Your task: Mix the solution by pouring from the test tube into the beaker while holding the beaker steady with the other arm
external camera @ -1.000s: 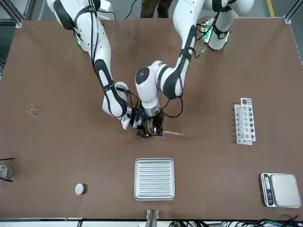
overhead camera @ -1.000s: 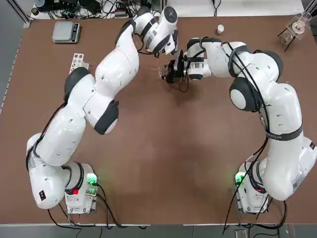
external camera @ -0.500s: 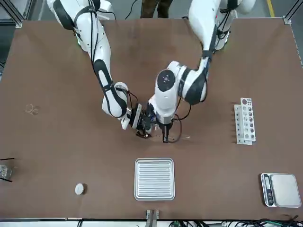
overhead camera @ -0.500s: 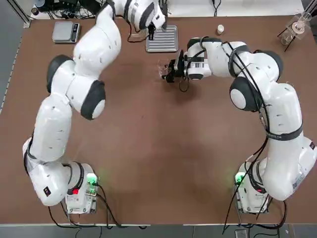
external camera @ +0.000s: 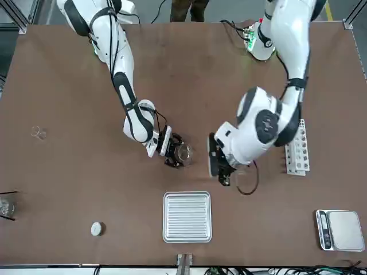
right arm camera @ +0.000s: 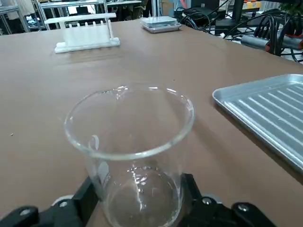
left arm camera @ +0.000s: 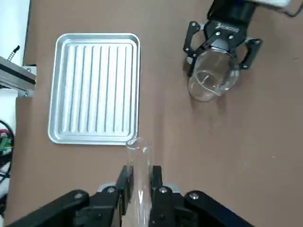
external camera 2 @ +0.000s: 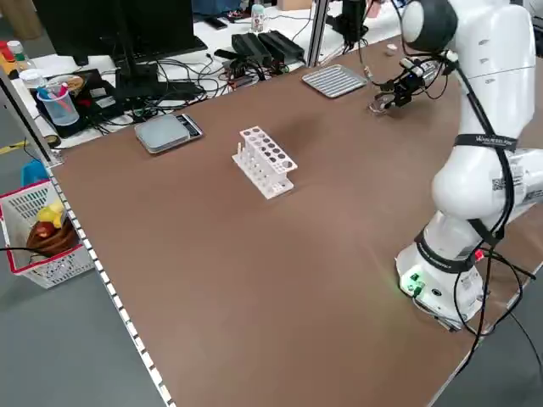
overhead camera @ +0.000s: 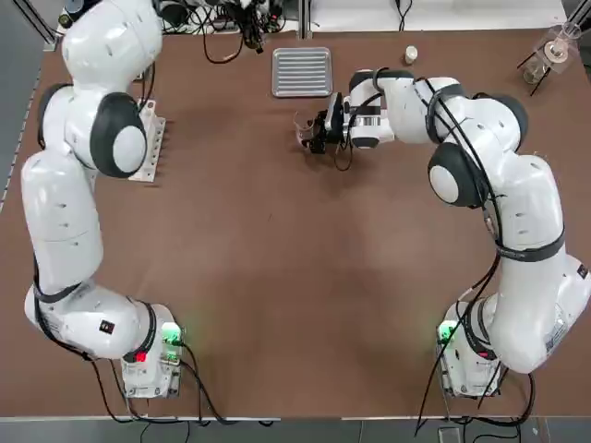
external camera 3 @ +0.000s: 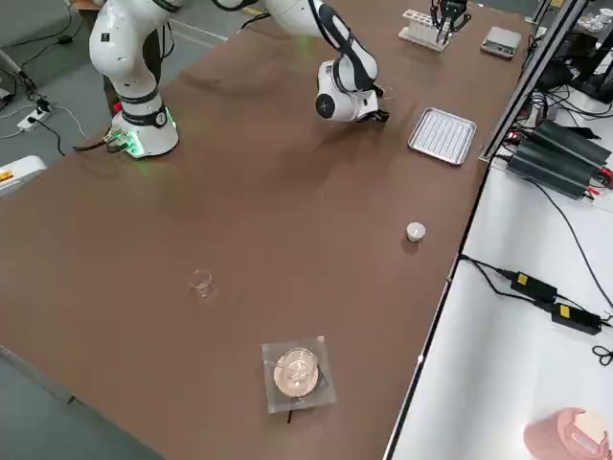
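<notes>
The clear glass beaker (overhead camera: 303,129) stands upright on the brown table, a little in front of the metal tray. My right gripper (overhead camera: 312,135) is shut on the beaker, low on its sides; in the right wrist view a black finger (right arm camera: 89,193) sits at each side of the beaker (right arm camera: 130,151). My left gripper (external camera: 222,175) hangs high above the table, off to the side of the beaker (external camera: 183,152). It is shut on a clear test tube (left arm camera: 138,163), which sticks out between its fingers (left arm camera: 156,177).
A ribbed metal tray (overhead camera: 302,71) lies near the far edge. A white test tube rack (external camera: 297,146) and a grey scale (external camera: 339,230) are on my left side. A white cap (external camera: 96,229), a tiny glass vessel (external camera: 38,133) and a flask on a stand (overhead camera: 552,48) are on my right side.
My left arm has swung up and away from the beaker toward my left, carrying the test tube. The right gripper and the beaker have stayed in place.
</notes>
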